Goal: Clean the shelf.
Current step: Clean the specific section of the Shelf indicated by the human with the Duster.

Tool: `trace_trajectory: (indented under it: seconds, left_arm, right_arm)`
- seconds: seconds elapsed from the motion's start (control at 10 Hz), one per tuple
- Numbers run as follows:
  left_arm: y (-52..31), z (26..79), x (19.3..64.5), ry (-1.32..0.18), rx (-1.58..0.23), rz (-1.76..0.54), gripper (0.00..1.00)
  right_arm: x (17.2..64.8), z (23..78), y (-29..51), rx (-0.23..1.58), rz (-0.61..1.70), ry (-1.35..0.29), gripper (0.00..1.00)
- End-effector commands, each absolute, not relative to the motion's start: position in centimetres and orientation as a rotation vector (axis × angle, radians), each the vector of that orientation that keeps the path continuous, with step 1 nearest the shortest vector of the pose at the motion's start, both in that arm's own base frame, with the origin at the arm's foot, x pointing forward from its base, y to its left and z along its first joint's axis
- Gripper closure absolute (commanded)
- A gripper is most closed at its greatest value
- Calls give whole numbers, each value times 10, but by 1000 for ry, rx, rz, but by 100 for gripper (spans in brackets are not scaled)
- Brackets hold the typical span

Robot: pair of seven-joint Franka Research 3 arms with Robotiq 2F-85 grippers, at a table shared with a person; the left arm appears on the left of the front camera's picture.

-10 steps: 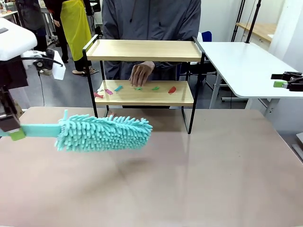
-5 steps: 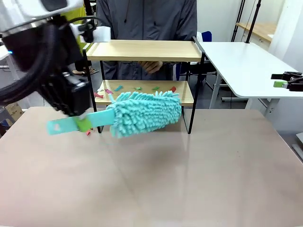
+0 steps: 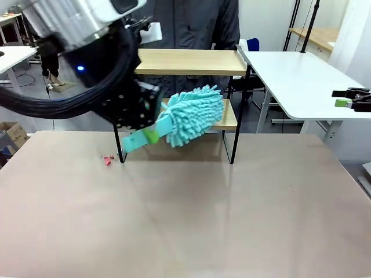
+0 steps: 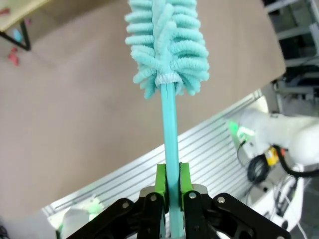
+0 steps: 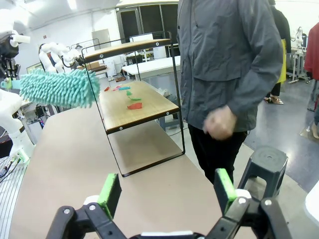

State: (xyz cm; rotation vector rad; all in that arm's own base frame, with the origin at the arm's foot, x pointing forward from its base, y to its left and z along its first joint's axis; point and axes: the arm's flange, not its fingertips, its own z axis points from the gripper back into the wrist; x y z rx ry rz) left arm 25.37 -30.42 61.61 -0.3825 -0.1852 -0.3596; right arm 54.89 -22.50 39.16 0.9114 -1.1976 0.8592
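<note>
The shelf (image 3: 191,61) stands at the table's far side, two wooden boards in a black frame. My left gripper (image 3: 149,136) is shut on the teal handle of a fluffy teal duster (image 3: 194,116), whose head is at the lower board's front, right of middle. In the left wrist view the handle (image 4: 171,144) runs up from between the green pads (image 4: 160,185) to the duster head (image 4: 167,45). The right wrist view sees the shelf (image 5: 142,107) end-on, with colored scraps (image 5: 133,105) on the lower board and the duster (image 5: 57,87) at its near-left side. My right gripper (image 3: 351,99) hangs open at the far right, fingers (image 5: 109,191) wide apart.
A person in a grey jacket (image 5: 224,64) stands behind the shelf, one hand (image 5: 219,122) held at the waist. Small red scraps (image 3: 108,159) lie on the brown table by the shelf's left leg. A white table (image 3: 295,75) stands to the right, and a dark stool (image 5: 264,162) is near the person.
My left arm swung the duster from the table's left side up and right to the lower board. The person's hand pulled back from that board.
</note>
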Motion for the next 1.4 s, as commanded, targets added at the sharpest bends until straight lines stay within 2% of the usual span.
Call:
trace_trajectory:
  seconds: [0.0,0.8,1.3]
  left_arm:
    - [-336,621,259,-258,-406,-323,87]
    - [-450,591,315,-332,-329,-164,87]
    - [-469,530,332,-286,-295,-102,87]
  right_arm:
    - [550,395,-224,909,865,-1200,0]
    - [550,395,-224,909,865,-1200,0]
    - [550,395,-224,909,865,-1200,0]
